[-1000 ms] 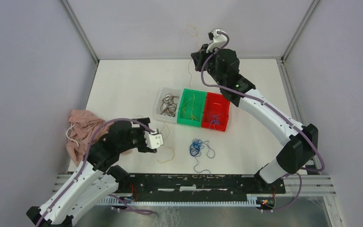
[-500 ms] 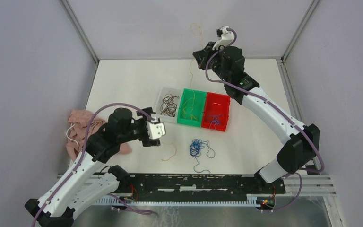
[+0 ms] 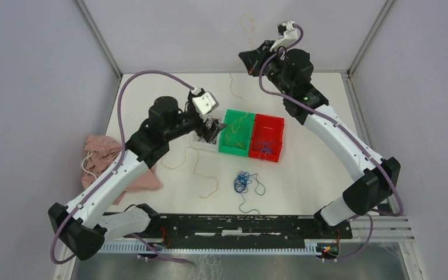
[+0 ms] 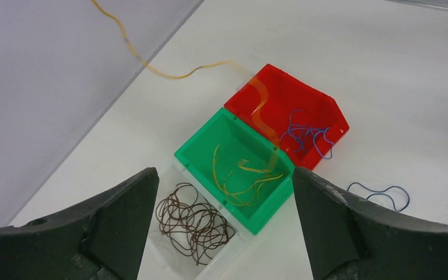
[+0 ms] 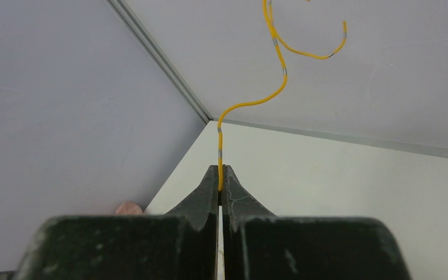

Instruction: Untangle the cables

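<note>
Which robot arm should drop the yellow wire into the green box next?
The right arm, probably. Its jaws are pinched shut on the yellow wire, lifted high beyond the green box. The left arm's jaws hang open near that box, holding nothing.

White table top (image 3: 309, 181), matte. Three small open bins stand on it in a tight row, walls touching: clear bin (image 4: 228, 248) at the left, green bin (image 3: 233, 152) in the middle, red bin (image 3: 265, 157) at the right. The row sits slightly skewed to the table edges. Crumpled pink cloth (image 3: 102, 153) lies at the table's left side, overlapping that edge. A white cord (image 3: 86, 167) is looped on the cloth's left part. Plain grey walls (image 3: 29, 87) on three sides, with aluminium posts (image 3: 97, 39) at the far corners. A black rail (image 3: 239, 224) runs along the near edge.
</note>
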Action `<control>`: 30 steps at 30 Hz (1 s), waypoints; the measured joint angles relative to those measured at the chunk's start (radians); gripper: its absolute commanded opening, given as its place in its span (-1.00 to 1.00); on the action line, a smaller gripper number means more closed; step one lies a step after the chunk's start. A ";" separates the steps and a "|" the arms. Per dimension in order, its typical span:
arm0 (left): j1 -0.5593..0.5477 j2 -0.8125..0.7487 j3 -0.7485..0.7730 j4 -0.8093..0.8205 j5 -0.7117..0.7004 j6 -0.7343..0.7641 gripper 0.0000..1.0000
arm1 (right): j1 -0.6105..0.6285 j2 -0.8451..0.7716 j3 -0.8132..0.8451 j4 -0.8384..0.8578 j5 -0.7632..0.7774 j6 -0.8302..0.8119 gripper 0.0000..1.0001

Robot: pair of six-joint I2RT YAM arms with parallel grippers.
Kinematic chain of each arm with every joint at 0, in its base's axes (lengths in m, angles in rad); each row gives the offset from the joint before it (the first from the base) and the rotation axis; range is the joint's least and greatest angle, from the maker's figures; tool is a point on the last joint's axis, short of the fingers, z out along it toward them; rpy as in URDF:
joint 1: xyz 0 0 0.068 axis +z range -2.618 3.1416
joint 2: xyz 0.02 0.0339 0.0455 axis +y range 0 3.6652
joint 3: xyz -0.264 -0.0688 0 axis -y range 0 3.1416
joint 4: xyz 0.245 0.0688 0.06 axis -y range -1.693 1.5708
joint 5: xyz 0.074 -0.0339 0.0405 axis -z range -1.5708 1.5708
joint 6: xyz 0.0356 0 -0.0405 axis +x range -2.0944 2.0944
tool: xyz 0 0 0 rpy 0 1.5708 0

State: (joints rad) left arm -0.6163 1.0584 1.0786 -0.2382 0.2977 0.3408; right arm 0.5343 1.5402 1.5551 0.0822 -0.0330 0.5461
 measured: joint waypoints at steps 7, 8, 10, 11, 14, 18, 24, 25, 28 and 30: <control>0.049 0.080 0.033 0.084 0.076 -0.110 0.72 | -0.006 -0.045 -0.039 0.007 -0.043 0.000 -0.99; 0.061 0.077 0.033 0.093 0.096 -0.113 0.72 | -0.006 -0.057 -0.064 0.011 -0.051 0.001 -0.99; 0.080 0.076 0.033 0.111 0.120 -0.113 0.73 | -0.006 -0.078 -0.121 0.031 -0.071 0.008 -0.99; 0.085 0.076 0.033 0.120 0.129 -0.114 0.73 | -0.006 -0.085 -0.148 0.039 -0.079 0.015 -0.99; 0.093 0.078 0.033 0.151 0.154 -0.124 0.72 | -0.006 -0.097 -0.241 0.076 -0.109 0.046 -0.99; 0.094 0.101 0.033 0.221 0.183 -0.150 0.63 | -0.006 -0.098 -0.314 0.101 -0.145 0.106 -0.99; 0.095 0.167 0.033 0.243 0.238 -0.154 0.36 | 0.006 -0.147 -0.380 0.137 -0.159 0.168 -0.99; 0.095 0.174 0.033 0.240 0.245 -0.154 0.34 | 0.009 -0.159 -0.386 0.143 -0.159 0.174 -0.98; 0.095 0.189 0.033 0.226 0.257 -0.154 0.25 | 0.021 -0.193 -0.393 0.154 -0.162 0.192 -0.99; 0.095 0.191 0.033 0.222 0.258 -0.154 0.21 | 0.028 -0.208 -0.395 0.166 -0.162 0.203 -0.99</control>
State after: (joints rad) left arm -0.5213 1.2491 1.1118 -0.0158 0.5560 0.1864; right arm 0.5625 1.3327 1.1603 0.2481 -0.1951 0.7490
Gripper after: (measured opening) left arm 0.636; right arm 0.014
